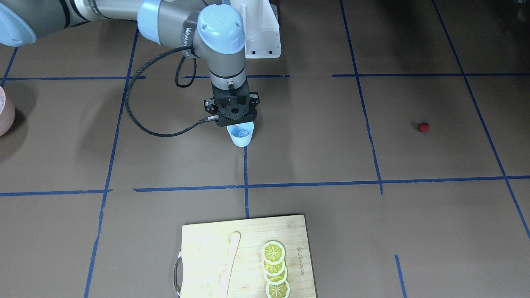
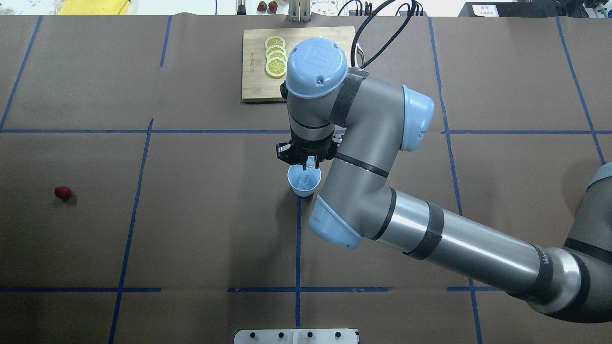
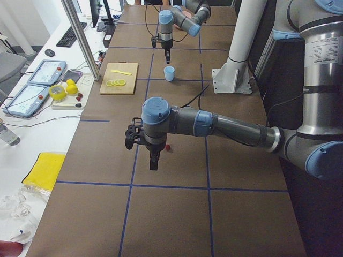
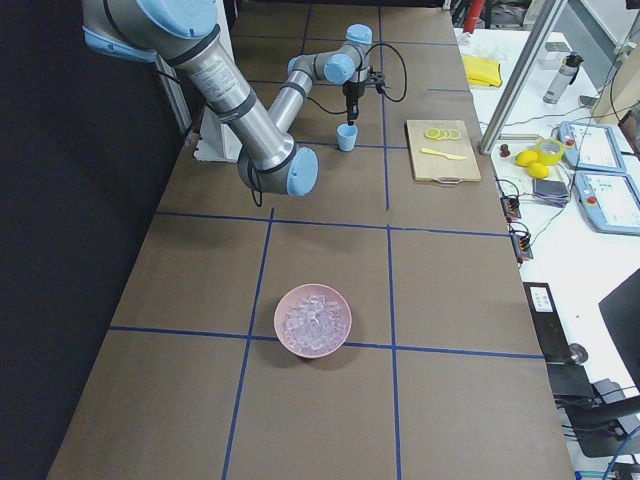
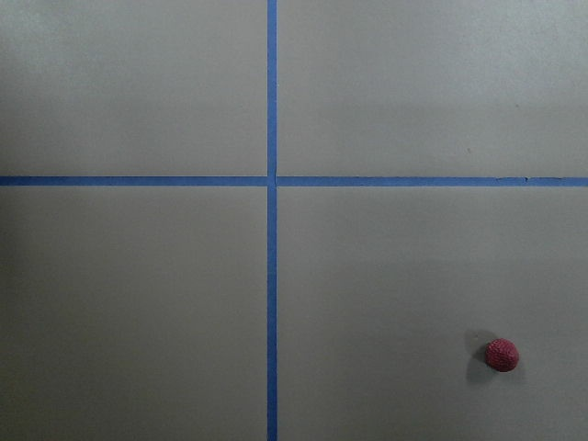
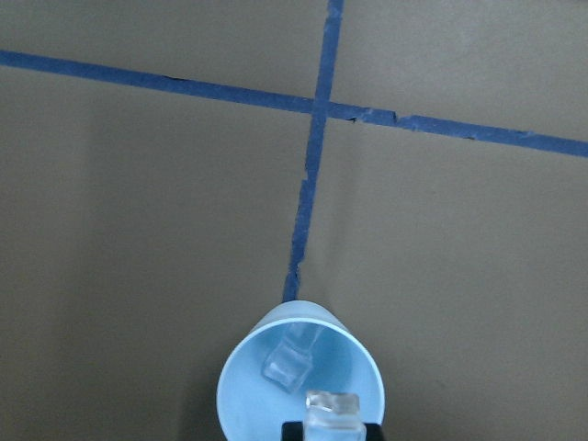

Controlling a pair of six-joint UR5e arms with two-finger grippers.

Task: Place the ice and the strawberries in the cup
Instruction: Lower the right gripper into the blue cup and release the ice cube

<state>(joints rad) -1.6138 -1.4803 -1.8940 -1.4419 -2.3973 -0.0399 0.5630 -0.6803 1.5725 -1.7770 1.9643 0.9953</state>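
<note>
The pale blue cup [image 2: 304, 185] stands on the table's middle line and holds one ice cube [image 6: 287, 366]. My right gripper [image 2: 306, 167] hangs straight down over the cup's mouth. In the right wrist view a second ice cube [image 6: 333, 409] sits between its fingertips, just above the rim, so the gripper is shut on it. The red strawberry [image 2: 62, 192] lies alone far out on the left side of the table. My left gripper [image 3: 154, 162] hovers near the strawberry [image 3: 168, 148]; I cannot tell if it is open or shut. The left wrist view shows the strawberry [image 5: 502, 355] but no fingers.
A pinkish bowl of ice cubes [image 4: 313, 320] sits far out on the right side of the table. A wooden cutting board [image 2: 253, 71] with lemon slices [image 2: 276, 57] and a pale knife [image 1: 230, 265] lies at the far edge beyond the cup.
</note>
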